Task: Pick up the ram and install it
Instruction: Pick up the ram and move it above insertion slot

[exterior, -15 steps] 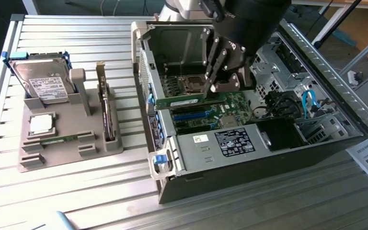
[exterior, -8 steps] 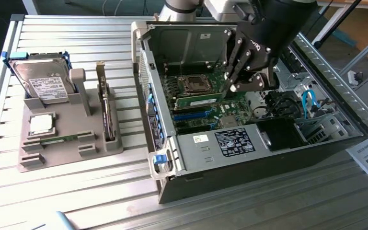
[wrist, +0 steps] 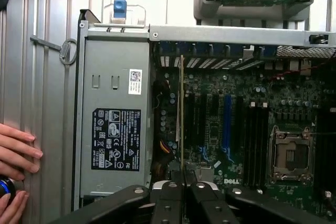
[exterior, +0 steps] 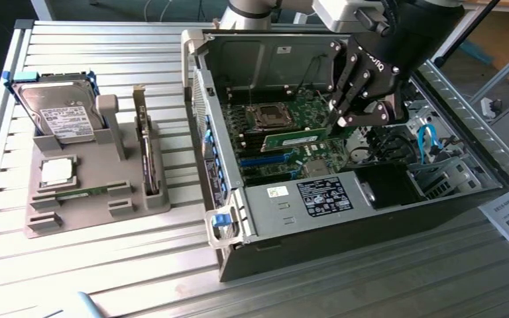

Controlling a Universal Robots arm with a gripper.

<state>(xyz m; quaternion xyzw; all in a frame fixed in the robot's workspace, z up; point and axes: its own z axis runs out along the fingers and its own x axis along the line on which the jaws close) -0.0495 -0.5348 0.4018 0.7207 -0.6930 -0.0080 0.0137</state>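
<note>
Reaching into the open case in the exterior view, the gripper is clamped on one end of the ram, holding it over the motherboard near the CPU socket. Whether it touches a slot is unclear. On the exterior view's left, a grey tray holds a hard drive and a processor.

In the wrist view, the fingers pinch the ram edge-on, between the power supply and a blue slot. A hand lies on the table beside the case.
</note>
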